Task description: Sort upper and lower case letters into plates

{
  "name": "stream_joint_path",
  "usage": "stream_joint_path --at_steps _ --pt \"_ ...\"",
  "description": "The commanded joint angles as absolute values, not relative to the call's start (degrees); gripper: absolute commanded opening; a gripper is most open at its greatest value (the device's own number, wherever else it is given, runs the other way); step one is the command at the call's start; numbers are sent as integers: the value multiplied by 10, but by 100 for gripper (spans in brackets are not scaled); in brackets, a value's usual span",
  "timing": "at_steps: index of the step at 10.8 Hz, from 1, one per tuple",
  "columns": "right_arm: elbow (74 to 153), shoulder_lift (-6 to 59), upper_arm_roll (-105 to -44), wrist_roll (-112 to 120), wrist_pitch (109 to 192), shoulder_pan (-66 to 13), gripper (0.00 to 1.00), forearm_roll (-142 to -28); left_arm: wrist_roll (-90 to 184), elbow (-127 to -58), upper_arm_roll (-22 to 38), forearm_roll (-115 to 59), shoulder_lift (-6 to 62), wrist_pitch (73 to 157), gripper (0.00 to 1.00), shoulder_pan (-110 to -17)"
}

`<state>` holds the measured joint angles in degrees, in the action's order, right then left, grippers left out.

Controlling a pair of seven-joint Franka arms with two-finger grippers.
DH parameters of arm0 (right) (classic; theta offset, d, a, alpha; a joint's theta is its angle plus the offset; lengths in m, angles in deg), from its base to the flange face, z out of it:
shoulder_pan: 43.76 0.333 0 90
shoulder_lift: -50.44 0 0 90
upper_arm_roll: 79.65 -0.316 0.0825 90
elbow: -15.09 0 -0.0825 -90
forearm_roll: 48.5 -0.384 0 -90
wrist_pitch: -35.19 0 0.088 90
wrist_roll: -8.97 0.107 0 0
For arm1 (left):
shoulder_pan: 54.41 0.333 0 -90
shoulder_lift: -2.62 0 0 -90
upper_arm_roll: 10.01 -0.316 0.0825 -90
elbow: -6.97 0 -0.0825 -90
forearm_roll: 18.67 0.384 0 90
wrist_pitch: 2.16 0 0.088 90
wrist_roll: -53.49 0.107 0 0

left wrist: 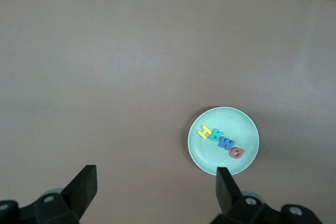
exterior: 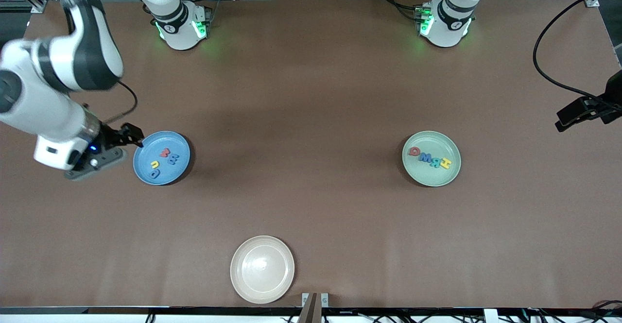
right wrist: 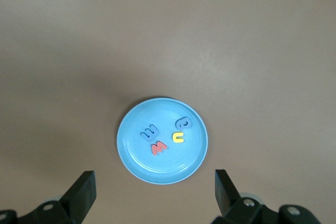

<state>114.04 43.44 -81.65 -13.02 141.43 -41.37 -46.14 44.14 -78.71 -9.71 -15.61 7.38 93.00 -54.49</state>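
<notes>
Blue plate (exterior: 162,158) toward the right arm's end holds four letters: red (exterior: 165,153), blue (exterior: 173,159), yellow (exterior: 155,164), and another blue (exterior: 153,173). Pale green plate (exterior: 431,159) toward the left arm's end holds four in a row: red (exterior: 414,152), blue (exterior: 426,158), teal (exterior: 436,162), yellow (exterior: 445,163). Cream-white plate (exterior: 262,269), nearest the front camera, holds nothing. Right gripper (exterior: 132,136) hangs over the blue plate's edge, fingers spread, gripping nothing. Left gripper (left wrist: 156,187), raised, fingers likewise spread, empty
</notes>
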Motion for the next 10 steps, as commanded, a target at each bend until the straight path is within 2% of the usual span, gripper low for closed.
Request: stream_joint_path --at_steps 1,3,6,10 --pt "1079 450 -817 -131 1374 -422 100 -476 418 -787 -81 -188 66 921 100 -543" --pt "1077 471 -814 -87 1360 -429 100 -479 417 -787 -83 -210 61 896 100 -543" --pt "1070 480 -814 94 1322 -428 100 -490 394 -788 -82 -211 60 880 100 -546" --pt "1074 495 -800 109 1298 -430 100 -523 387 -787 -78 -208 61 880 100 -548"
